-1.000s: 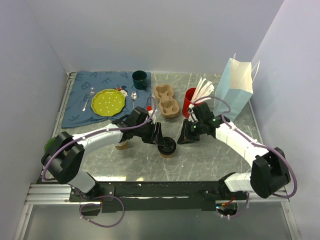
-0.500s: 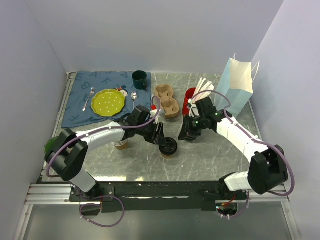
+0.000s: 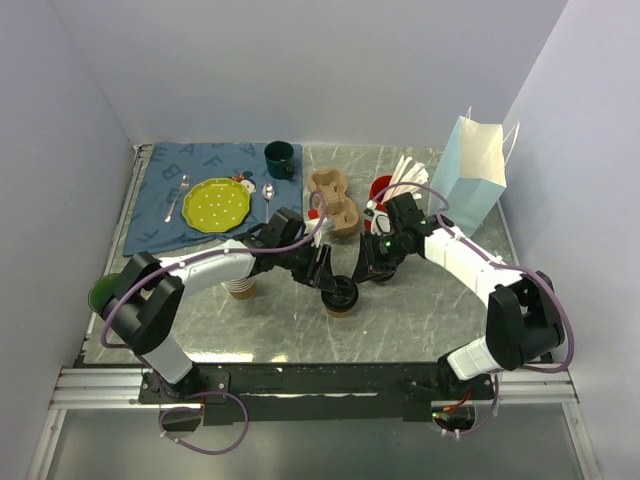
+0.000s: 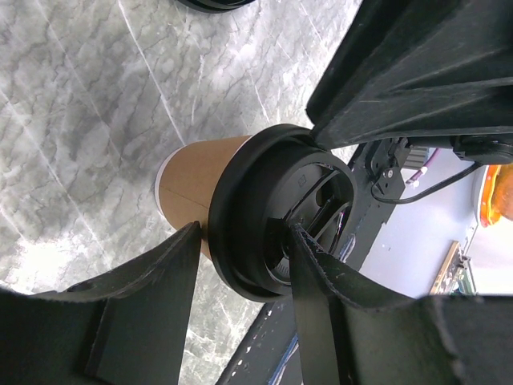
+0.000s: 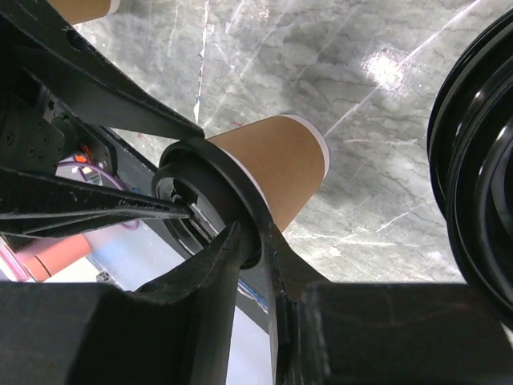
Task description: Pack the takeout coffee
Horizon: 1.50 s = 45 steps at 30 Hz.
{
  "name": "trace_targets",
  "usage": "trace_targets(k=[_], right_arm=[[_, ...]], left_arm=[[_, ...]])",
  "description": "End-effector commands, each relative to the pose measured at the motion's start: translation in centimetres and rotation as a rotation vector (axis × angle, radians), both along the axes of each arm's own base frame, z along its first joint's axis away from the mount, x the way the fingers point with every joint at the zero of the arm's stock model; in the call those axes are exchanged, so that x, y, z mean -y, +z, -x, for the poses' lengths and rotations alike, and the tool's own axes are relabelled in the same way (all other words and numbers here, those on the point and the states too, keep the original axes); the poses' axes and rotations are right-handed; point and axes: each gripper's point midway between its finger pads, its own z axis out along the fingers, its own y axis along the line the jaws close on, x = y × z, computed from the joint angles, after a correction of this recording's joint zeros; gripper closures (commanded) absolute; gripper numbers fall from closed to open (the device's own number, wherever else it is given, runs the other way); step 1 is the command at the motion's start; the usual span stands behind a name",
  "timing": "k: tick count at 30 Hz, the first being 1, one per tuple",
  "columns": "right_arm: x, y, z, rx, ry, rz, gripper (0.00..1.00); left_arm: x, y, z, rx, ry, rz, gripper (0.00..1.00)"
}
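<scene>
**Brown kraft-paper takeout coffee cup (image 3: 340,296) met at its lid from both sides**

The cup, capped with a round black plastic lid (image 4: 256,192), is found near the middle of the grey marbled tabletop (image 3: 430,320), in its near half. From above it is seen upright.

The right gripper (image 3: 366,268) is positioned at the cup's right side. In the right wrist view its two fingers (image 5: 200,305) are closed on the rim of the lid, one on each side of the edge.

The left gripper (image 3: 326,278) is set against the cup from the left. Its fingers (image 4: 152,289) are held apart, one beside the rim and the brown wall, the other over the lid's top face. Whether the lid is pressed by them cannot be told.

To the left of the cup, beneath the left arm, a stack of lidless brown paper cups (image 3: 243,290) is stood. Farther back, a tan moulded-pulp cup carrier (image 3: 333,200) is placed. Beside it on the right is a red cup (image 3: 380,195) filled with white sticks, partly hidden by the right arm.

A pale blue paper bag (image 3: 470,180) is stood upright at the far right. At the far left a blue cloth printed with letters (image 3: 160,215) is spread. A yellow-green plate (image 3: 215,205), a fork (image 3: 178,197) and a spoon (image 3: 268,192) are laid on it, and a dark green mug (image 3: 280,158) is set at its far right corner.
</scene>
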Motion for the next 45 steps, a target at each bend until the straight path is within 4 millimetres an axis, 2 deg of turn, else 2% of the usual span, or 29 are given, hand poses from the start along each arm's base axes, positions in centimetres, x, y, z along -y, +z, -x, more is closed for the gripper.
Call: trace_targets(k=[1, 7, 13, 19, 21, 24, 28, 32, 36, 39, 40, 45], right_arm=[[-0.2, -0.1, -0.6, 0.030, 0.014, -0.011, 0.74], [0.7, -2.4, -0.1, -0.005, -0.007, 0.049, 0.76], [2.8, -6.5, 1.4, -0.077, -0.056, 0.169, 0.78], [3.7, -8.2, 2.0, -0.105, -0.075, 0.224, 0.79], [3.7, -7.7, 1.8, -0.094, -0.081, 0.221, 0.79], [3.2, -5.5, 0.7, -0.048, -0.091, 0.198, 0.79], [2.2, -1.1, -1.2, 0.005, -0.105, 0.154, 0.74], [1.8, 2.2, -1.9, 0.044, -0.133, 0.123, 0.72], [1.7, 3.2, -0.8, 0.043, -0.141, 0.089, 0.72], [1.6, 2.5, 0.7, 0.008, -0.147, 0.054, 0.72], [1.7, 1.7, 1.5, -0.027, -0.158, 0.052, 0.72], [1.4, 1.4, 2.4, -0.035, -0.189, -0.001, 0.72]], left_arm=[[-5.2, -8.1, 3.1, -0.119, 0.001, -0.317, 0.49], [-5.6, -8.6, 3.3, -0.127, 0.014, -0.330, 0.50], [-6.6, -9.6, 3.6, -0.126, 0.071, -0.353, 0.50], [-7.9, -11.1, 3.9, -0.134, 0.114, -0.411, 0.51], [-7.9, -11.0, 3.9, -0.135, 0.121, -0.408, 0.50], [-7.7, -10.6, 3.8, -0.128, 0.128, -0.394, 0.50], [-7.1, -9.6, 3.5, -0.124, 0.128, -0.365, 0.50], [-6.9, -9.2, 3.4, -0.136, 0.150, -0.354, 0.50], [-7.1, -9.4, 3.8, -0.155, 0.173, -0.355, 0.50], [-7.3, -9.5, 4.1, -0.174, 0.192, -0.359, 0.50], [-7.3, -9.4, 4.2, -0.176, 0.198, -0.354, 0.50], [-7.0, -9.1, 4.4, -0.203, 0.228, -0.321, 0.50]])
